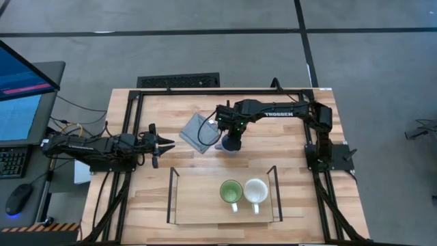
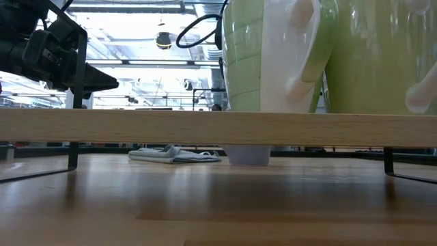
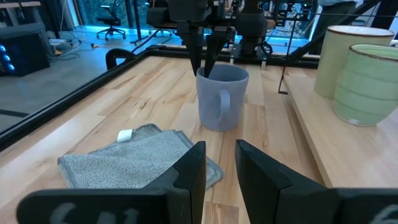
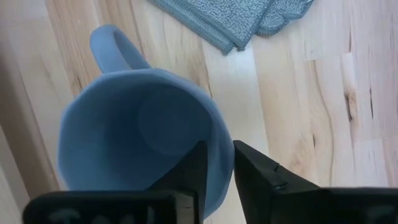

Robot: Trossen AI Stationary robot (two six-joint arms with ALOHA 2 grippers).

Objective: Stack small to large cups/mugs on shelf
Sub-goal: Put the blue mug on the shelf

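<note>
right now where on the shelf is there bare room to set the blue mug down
The shelf is bare between its left wire end and the green mug. The right part is crowded: the green mug and the cream mug sit close together near the right wire end. The blue mug stands on the table beside the grey cloth, the right end effector straddling its rim.

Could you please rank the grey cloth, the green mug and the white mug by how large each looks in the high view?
1. Grey cloth, clearly the largest.
2. Green mug and white mug on the shelf: they look alike, so no ranking.
</note>
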